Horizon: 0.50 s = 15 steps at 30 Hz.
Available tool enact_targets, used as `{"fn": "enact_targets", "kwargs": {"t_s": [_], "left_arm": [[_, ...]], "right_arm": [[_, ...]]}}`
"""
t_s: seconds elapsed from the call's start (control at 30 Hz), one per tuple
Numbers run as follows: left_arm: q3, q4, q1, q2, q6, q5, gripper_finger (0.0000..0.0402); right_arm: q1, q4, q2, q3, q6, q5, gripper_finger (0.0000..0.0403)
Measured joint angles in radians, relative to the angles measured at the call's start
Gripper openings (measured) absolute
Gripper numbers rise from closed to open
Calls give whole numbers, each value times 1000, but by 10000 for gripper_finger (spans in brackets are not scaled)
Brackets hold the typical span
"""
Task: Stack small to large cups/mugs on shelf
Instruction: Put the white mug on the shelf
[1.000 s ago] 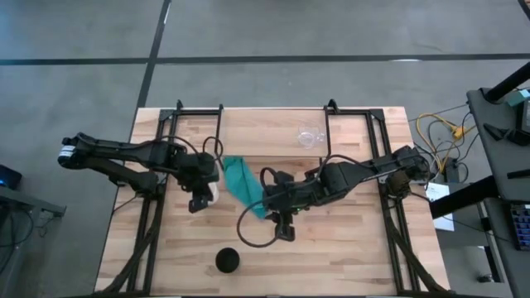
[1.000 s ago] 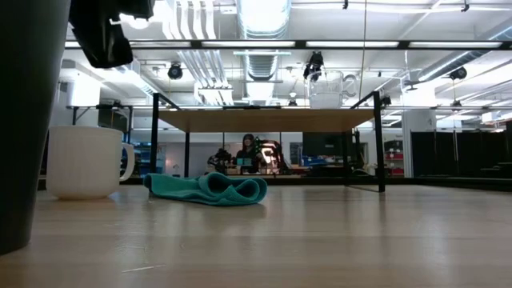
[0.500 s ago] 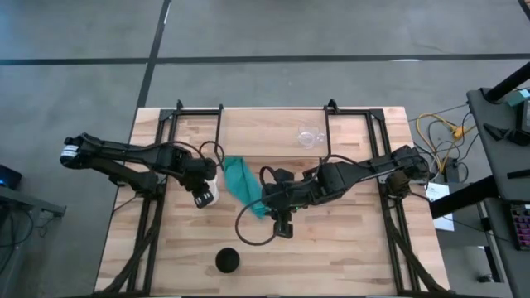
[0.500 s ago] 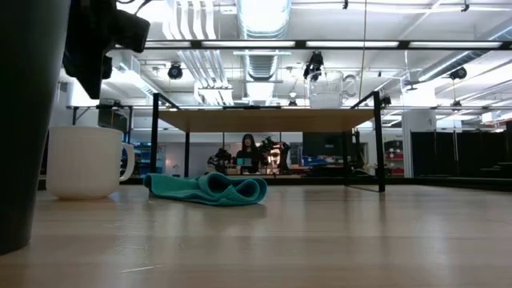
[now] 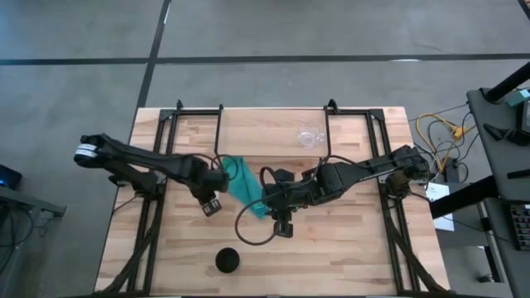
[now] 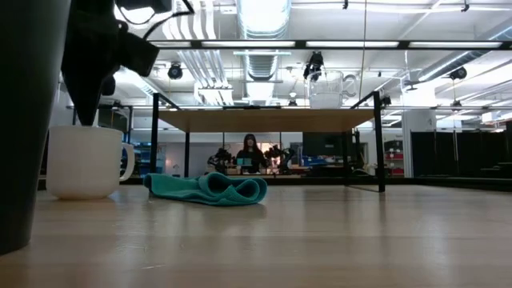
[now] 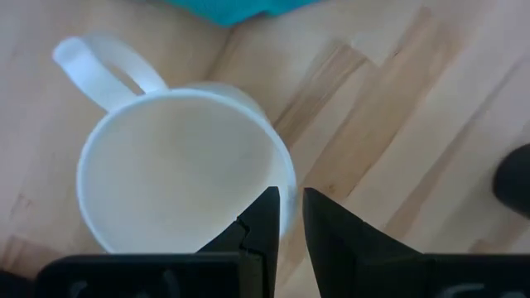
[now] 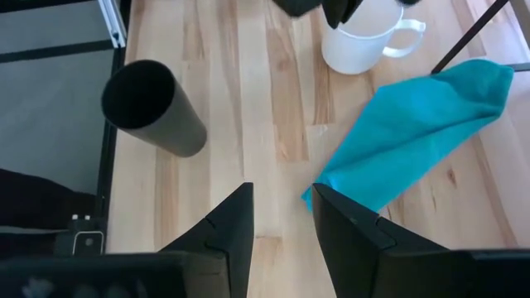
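Note:
A white handled mug stands on its base on the table; in the high view my left gripper covers it. My left gripper is still slightly open around the mug's rim. A small clear glass cup stands on the raised wooden shelf. A tall black cup stands near the table's near edge. My right gripper hovers open and empty beside a teal cloth. My left gripper has one finger inside the mug and one outside, with the rim's wall between them, on the side opposite the handle. The fingers come from above, pointing down. The mug stands upright on the table.
The teal cloth lies just right of the mug, between the two grippers. The shelf's thin black legs stand at the table's far half. The black cup stands near my right gripper. Cables lie right of the table.
My left gripper has gone a little toward the table's right edge and down onto the white mug, which now lies hidden under it in the high view. The mug has stayed where it was.

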Motion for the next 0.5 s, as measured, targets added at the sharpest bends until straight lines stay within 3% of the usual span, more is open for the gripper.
{"fn": "enact_targets", "kwargs": {"t_s": [0.5], "left_arm": [[9,68,0,56,7,-5,42]], "right_arm": [[-2,0,0,0,-4,0,118]]}}
